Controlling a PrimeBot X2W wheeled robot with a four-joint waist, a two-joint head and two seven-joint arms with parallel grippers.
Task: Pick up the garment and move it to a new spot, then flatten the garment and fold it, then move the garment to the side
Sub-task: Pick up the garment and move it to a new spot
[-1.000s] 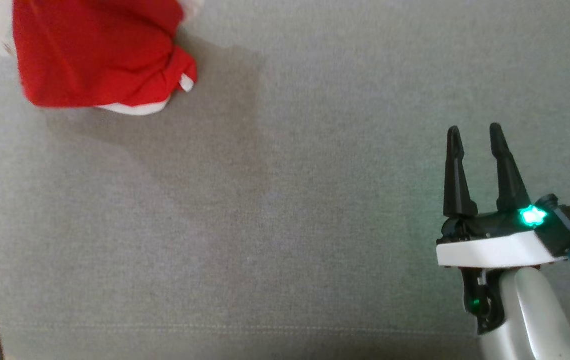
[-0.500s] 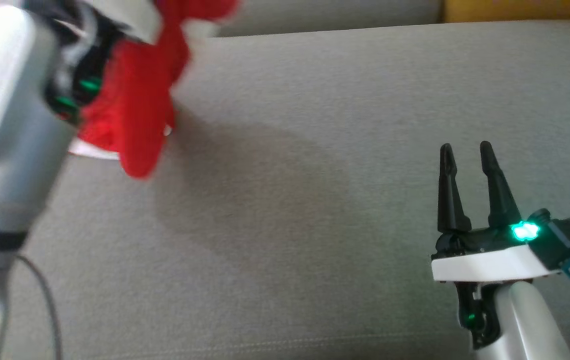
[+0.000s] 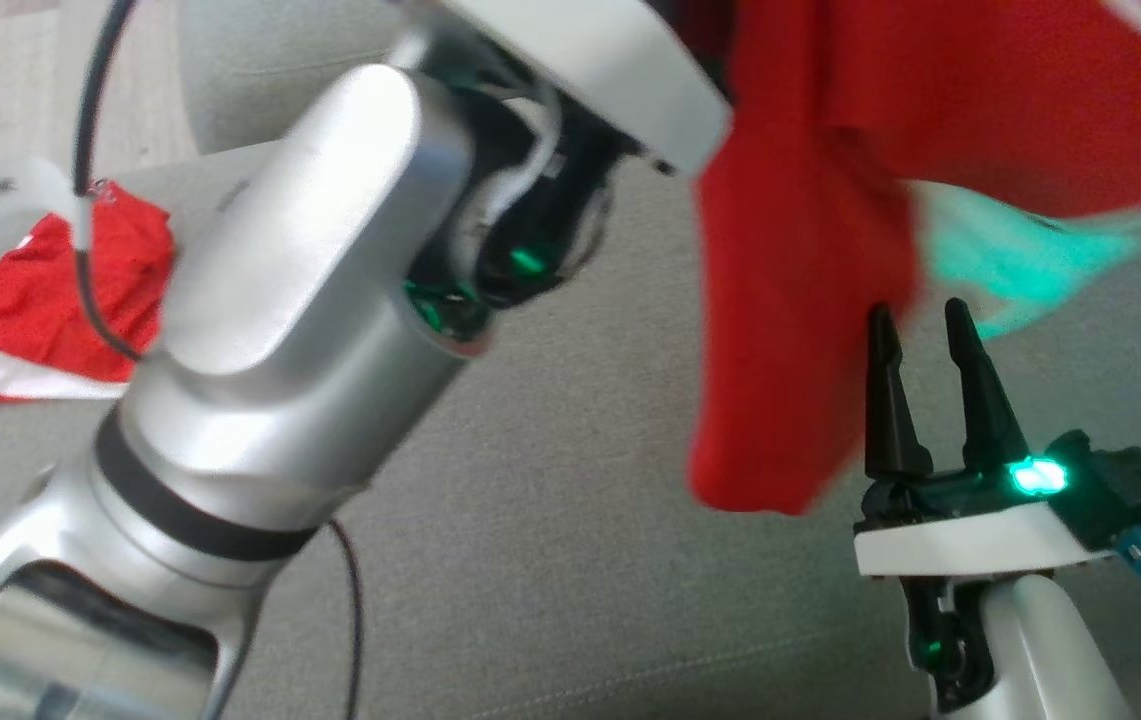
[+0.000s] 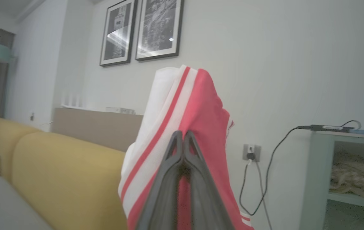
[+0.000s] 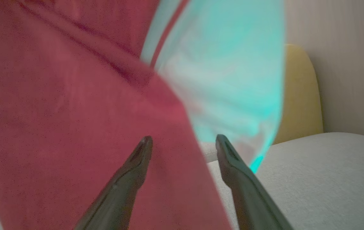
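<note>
- Grey sofa cushion spreads below both arms, with a yellow backrest behind it.
- The left gripper has its fingers pinched together on the red garment, at its white-striped edge.
- The garment hangs in the air above the cushion, draping down just in front of the right gripper.
- That gripper's fingers stand apart; I cannot tell whether the cloth touches them.
- Another red cloth lies on the cushion, far left.
</note>
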